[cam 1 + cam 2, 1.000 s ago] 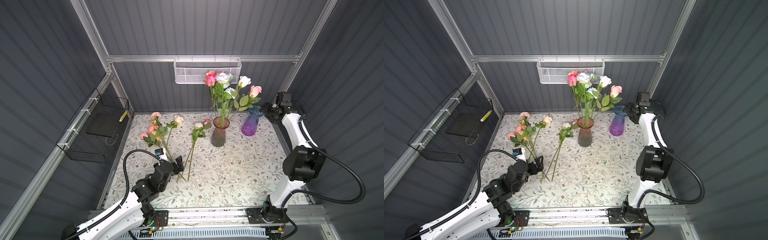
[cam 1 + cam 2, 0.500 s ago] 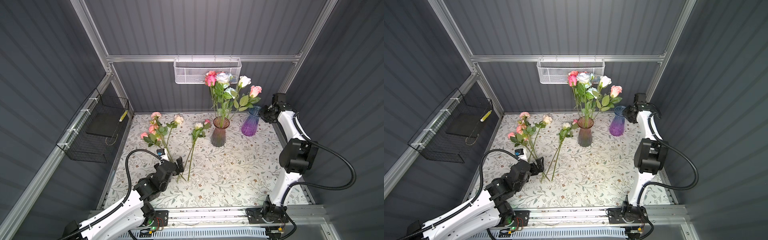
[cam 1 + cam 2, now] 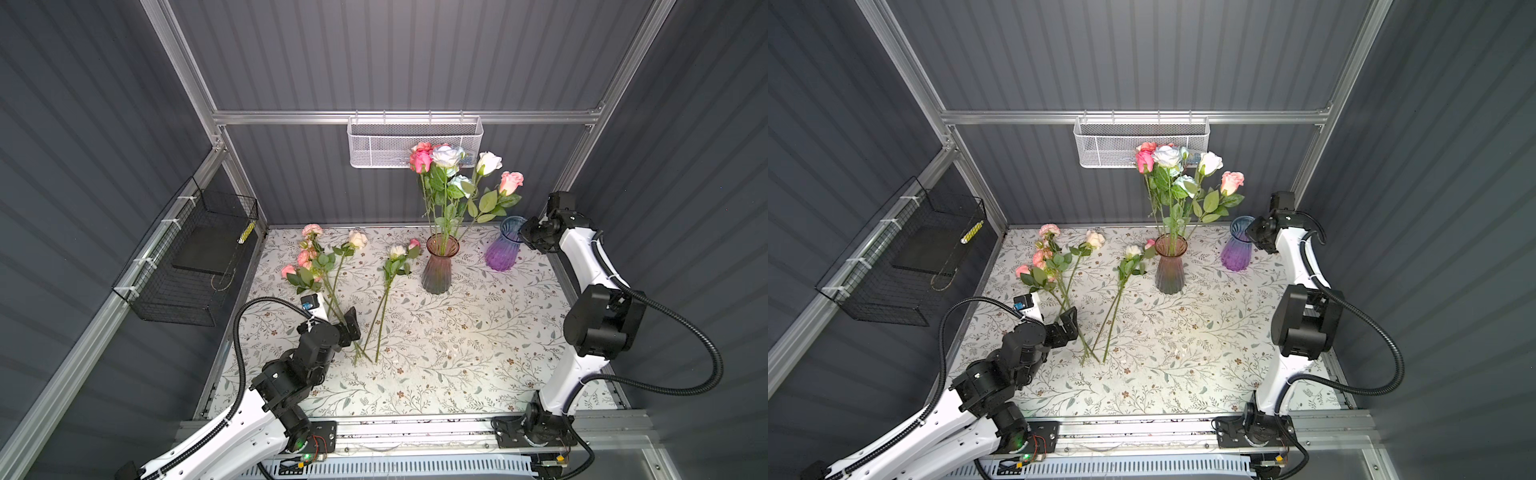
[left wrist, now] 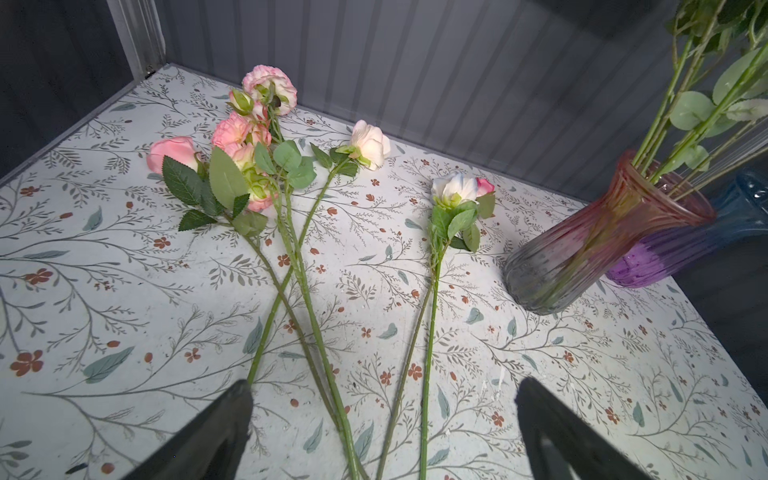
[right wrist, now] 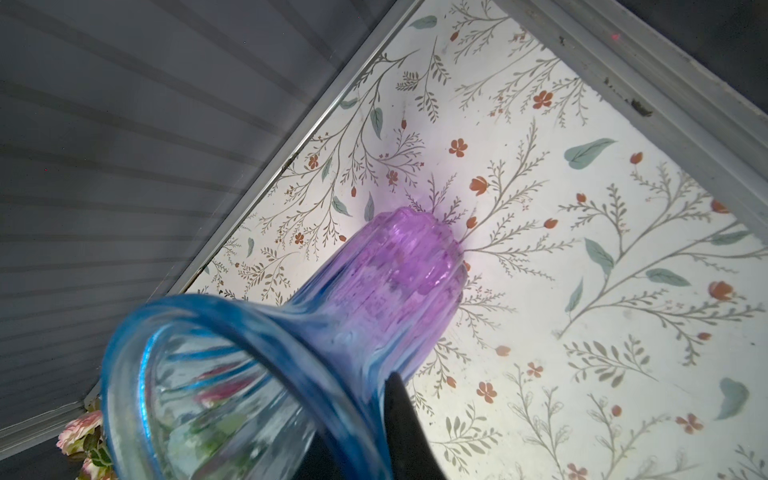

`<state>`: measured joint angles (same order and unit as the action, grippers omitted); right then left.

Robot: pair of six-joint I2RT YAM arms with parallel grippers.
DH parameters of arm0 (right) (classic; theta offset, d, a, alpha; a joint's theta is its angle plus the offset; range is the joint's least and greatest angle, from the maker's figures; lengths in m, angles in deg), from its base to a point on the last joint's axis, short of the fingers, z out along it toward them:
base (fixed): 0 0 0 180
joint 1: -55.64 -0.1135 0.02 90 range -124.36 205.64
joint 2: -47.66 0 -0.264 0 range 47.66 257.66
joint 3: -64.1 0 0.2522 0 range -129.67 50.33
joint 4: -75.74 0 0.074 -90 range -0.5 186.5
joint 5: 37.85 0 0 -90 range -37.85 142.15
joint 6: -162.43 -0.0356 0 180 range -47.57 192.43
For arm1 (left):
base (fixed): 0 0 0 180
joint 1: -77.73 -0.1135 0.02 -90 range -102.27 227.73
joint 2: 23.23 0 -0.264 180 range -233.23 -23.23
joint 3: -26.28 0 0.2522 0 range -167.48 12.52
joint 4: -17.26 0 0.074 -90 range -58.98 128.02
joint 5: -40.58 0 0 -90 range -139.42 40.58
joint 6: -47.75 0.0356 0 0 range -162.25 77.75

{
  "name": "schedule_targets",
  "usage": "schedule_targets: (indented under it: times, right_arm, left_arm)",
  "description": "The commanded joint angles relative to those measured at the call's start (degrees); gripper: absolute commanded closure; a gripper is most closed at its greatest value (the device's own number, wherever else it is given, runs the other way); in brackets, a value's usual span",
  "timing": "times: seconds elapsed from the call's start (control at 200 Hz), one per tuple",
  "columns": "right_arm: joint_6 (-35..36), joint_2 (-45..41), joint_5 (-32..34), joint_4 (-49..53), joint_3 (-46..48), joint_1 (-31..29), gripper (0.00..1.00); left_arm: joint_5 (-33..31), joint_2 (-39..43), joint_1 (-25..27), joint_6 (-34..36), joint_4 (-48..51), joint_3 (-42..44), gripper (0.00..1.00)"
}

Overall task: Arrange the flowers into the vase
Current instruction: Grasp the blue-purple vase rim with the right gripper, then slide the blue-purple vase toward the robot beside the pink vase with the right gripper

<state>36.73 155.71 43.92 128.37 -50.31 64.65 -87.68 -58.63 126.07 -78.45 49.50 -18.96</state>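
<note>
Several flowers [image 3: 316,266] lie on the floral table at the left, and two more flowers [image 3: 395,259] lie beside them. My left gripper [image 4: 382,386] hangs open over their stem ends, touching none. It also shows in both top views [image 3: 347,328] [image 3: 1069,324]. A pink-grey vase [image 3: 438,270] [image 4: 582,257] holds several upright blooms [image 3: 449,174]. Right of it stands an empty blue-purple vase [image 3: 500,253] [image 5: 395,282]. My right gripper [image 3: 525,232] [image 5: 374,399] is shut on its rim, with one finger [image 5: 399,415] outside the glass.
A white mesh basket [image 3: 411,145] hangs on the back wall behind the blooms. A black wire basket [image 3: 195,266] is fixed to the left wall. The table's metal edge [image 5: 665,83] runs close behind the blue-purple vase.
My right gripper has moved in to the blue-purple vase's rim and its jaws have closed on it. The left arm has hardly moved and stays open.
</note>
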Motion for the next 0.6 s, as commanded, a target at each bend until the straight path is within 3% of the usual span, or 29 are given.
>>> schedule_targets:
  times: [0.0, 0.435, 0.595]
  right_arm:
    - [1.3, -4.4, 0.7, -0.3, 1.3, -0.1, 1.00]
    - [2.3, -22.9, 1.5, -0.9, 19.2, -5.8, 1.00]
    - [3.2, -26.5, 0.1, 1.5, 20.4, -6.8, 1.00]
  left_arm:
    - [-2.4, 1.6, 0.2, 1.9, 1.8, -1.9, 0.01]
    - [0.0, 3.7, 0.2, -0.8, 2.5, -0.4, 0.01]
    - [0.3, 5.3, 0.2, -1.3, 3.4, 0.2, 0.00]
